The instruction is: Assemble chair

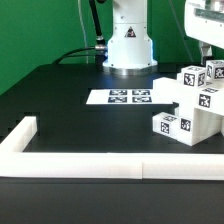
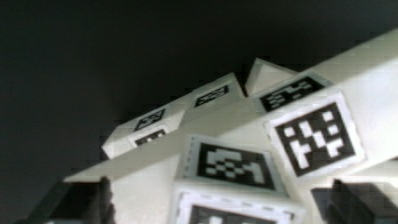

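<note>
The chair parts sat stacked on the black table, at the exterior view's right, near the marker board. You saw the white wall along the front edge. The gripper was spread wide around a tagged block, not touching.

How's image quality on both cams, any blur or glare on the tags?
Exterior view: evenly lit, mild glare on the black table, chair parts fairly sharp, tags small. Wrist view: dim and soft, the chair parts slightly blurred up close, the gripper's fingertips dark and out of focus at the frame edge.
</note>
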`<state>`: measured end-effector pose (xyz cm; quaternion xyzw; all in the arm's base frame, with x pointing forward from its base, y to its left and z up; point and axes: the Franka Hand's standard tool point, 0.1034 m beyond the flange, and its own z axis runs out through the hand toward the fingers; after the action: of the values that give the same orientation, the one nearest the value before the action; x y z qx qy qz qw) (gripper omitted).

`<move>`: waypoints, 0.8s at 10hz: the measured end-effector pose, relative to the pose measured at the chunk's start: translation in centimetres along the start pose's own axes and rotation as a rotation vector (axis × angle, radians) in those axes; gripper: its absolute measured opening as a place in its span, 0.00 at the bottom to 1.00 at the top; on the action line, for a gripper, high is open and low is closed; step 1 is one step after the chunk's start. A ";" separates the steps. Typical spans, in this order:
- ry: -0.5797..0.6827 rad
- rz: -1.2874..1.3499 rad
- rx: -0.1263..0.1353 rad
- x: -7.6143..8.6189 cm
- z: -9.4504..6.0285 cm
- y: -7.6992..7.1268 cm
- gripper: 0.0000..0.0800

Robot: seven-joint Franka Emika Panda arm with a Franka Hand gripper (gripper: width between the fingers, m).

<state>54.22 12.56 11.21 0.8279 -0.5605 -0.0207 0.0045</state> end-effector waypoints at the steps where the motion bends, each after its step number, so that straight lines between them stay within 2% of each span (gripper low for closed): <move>1: 0.000 -0.108 0.000 0.0 0.0 0.0 0.80; 8: 0.007 -0.684 -0.005 0.2 0.1 0.0 0.81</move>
<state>54.31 12.33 11.13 0.9679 -0.2505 -0.0196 0.0009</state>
